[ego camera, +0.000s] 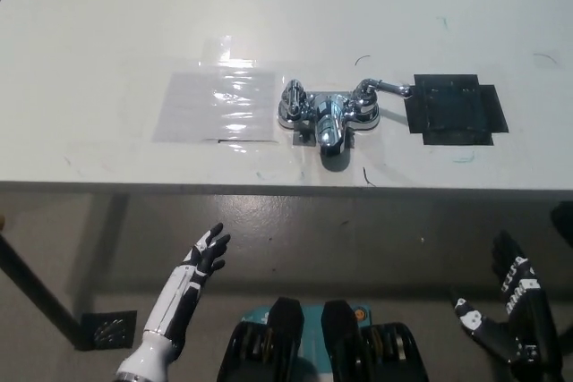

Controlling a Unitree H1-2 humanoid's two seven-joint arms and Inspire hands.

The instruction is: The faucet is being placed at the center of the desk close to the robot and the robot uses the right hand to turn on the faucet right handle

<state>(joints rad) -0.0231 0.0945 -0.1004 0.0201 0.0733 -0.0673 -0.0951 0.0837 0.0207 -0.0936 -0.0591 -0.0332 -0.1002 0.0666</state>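
Faucet (327,115) sits near the bench (269,6) front edge; left hand (208,253) and right hand (508,306) hover below it, fingers spread, empty.

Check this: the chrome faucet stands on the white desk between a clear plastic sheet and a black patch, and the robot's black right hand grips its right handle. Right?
No. In the head view the right hand is open, off the desk at the lower right, like the left hand at the lower left; the right handle is free. The rest holds.
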